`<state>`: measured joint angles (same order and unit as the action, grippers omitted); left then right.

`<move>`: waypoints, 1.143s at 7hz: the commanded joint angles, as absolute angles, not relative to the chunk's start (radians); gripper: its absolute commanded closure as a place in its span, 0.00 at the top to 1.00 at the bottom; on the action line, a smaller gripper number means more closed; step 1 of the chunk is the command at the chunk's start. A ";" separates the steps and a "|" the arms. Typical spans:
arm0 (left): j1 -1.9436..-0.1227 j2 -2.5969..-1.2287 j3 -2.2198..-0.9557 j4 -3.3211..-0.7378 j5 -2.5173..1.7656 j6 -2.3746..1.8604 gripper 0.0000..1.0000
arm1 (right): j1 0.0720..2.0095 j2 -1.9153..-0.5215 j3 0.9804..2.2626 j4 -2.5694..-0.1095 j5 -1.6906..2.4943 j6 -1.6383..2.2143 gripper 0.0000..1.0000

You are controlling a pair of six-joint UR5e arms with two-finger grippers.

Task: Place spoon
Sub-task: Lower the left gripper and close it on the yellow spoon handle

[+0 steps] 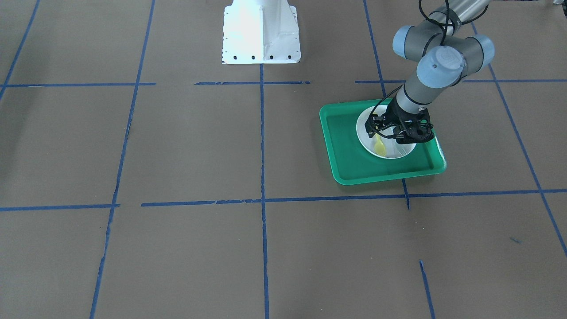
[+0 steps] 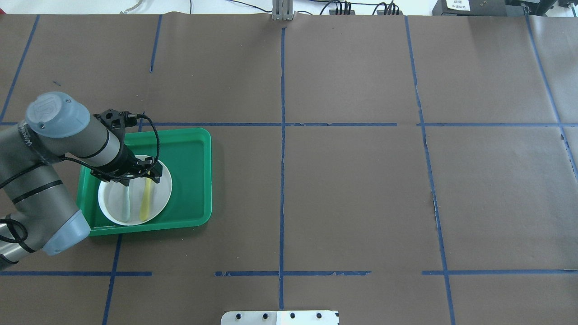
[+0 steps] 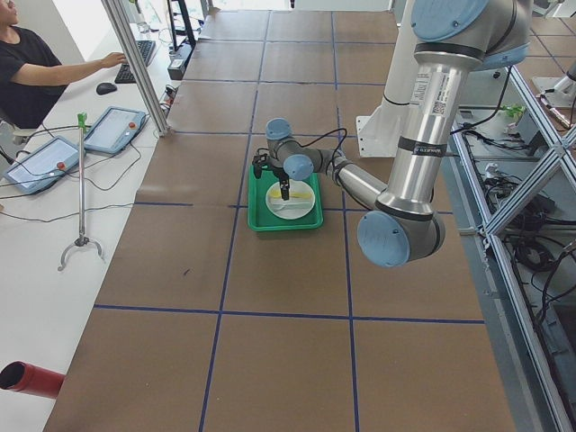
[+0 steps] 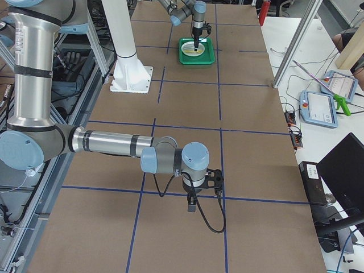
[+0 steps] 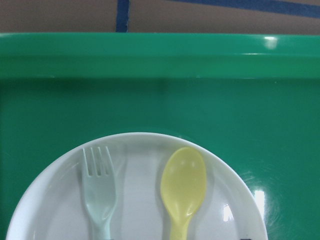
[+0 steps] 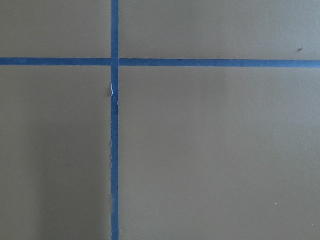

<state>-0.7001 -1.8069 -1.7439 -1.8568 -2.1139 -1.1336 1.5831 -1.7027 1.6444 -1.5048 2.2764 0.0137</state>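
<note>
My left arm (image 2: 40, 198), grey tube with blue joint caps, reaching forward, elbow bent. Its wrist (image 1: 440, 62) tilted down. Black two-finger left hand (image 2: 141, 178) pointing down, hanging low, fingers (image 2: 156, 174) spread apart. My right arm (image 4: 108, 142) stretched out level, well apart from left. Black right hand (image 4: 192, 202) pointing straight down, well above the table. Can't tell from here whether its jaws are parted.

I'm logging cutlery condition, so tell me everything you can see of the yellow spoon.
The spoon is small and pale yellow, glossy plastic by its look, with an oval bowl and a straight handle. It lies flat on the white plate inside the green tray, parallel to a pale grey fork and apart from it, bowl near the plate's edge. The left gripper hangs over its handle end; whether they touch is unclear.
</note>
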 commanded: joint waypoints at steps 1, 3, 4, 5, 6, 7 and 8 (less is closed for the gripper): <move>-0.687 -1.809 -1.723 -1.885 -2.114 -1.135 0.82 | 1.583 -1.703 1.644 -1.505 2.276 0.014 1.00; -0.680 -1.809 -1.712 -1.894 -2.114 -1.135 0.77 | 1.583 -1.703 1.644 -1.505 2.276 0.012 1.00; -0.680 -1.809 -1.713 -1.894 -2.114 -1.137 0.71 | 1.583 -1.703 1.644 -1.505 2.276 0.014 1.00; -0.680 -1.809 -1.713 -1.894 -2.114 -1.135 0.62 | 1.583 -1.703 1.644 -1.505 2.276 0.014 1.00; -0.680 -1.809 -1.713 -1.894 -2.114 -1.137 0.48 | 1.583 -1.703 1.644 -1.505 2.276 0.012 1.00; -0.680 -1.809 -1.713 -1.894 -2.114 -1.135 0.38 | 1.583 -1.703 1.644 -1.505 2.276 0.012 1.00; -0.680 -1.809 -1.713 -1.894 -2.114 -1.135 0.37 | 1.583 -1.703 1.644 -1.505 2.276 0.014 1.00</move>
